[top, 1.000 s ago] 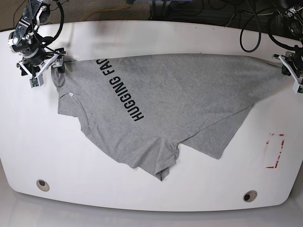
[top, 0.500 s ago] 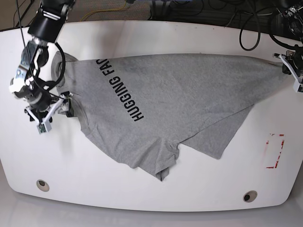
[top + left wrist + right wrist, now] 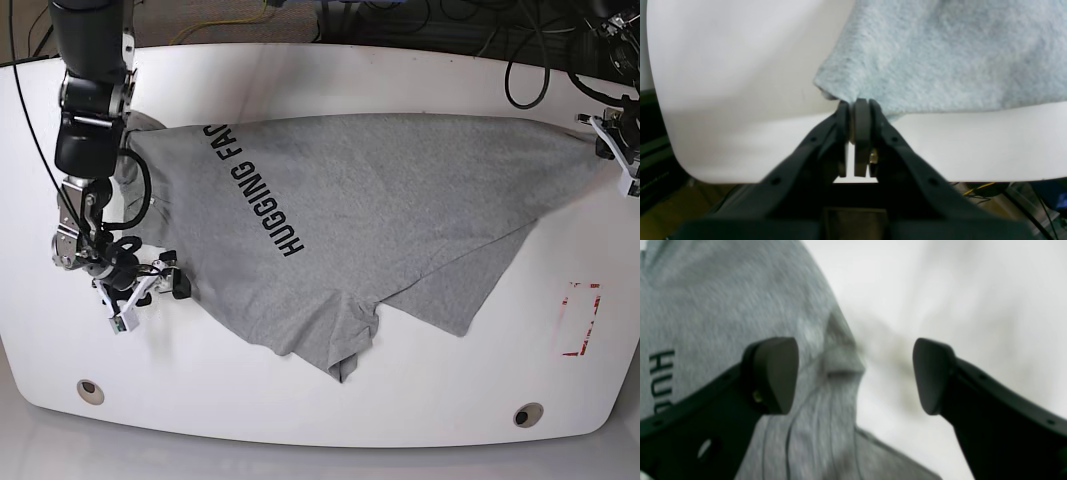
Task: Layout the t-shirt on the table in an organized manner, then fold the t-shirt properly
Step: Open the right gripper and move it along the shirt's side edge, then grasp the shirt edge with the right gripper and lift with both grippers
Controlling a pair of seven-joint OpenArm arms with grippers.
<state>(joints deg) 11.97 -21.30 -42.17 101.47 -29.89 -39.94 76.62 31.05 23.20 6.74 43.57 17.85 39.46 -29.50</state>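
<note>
My left gripper (image 3: 857, 106) was clamped tight on a corner of the t-shirt (image 3: 370, 210) at the worktop (image 3: 320, 70) edge. My right gripper (image 3: 855, 373) stood wide apart, holding nothing, hovering at the shirt's opposite edge. Shirt lay spread, wrinkled, mid-worktop.

T-shirt (image 3: 380, 210) spread across table (image 3: 320, 80); tape mark (image 3: 580, 320) on table beside it.

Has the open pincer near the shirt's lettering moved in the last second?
Yes. The right pincer has travelled down the t-shirt's edge, toward the table's grommet hole.
</note>
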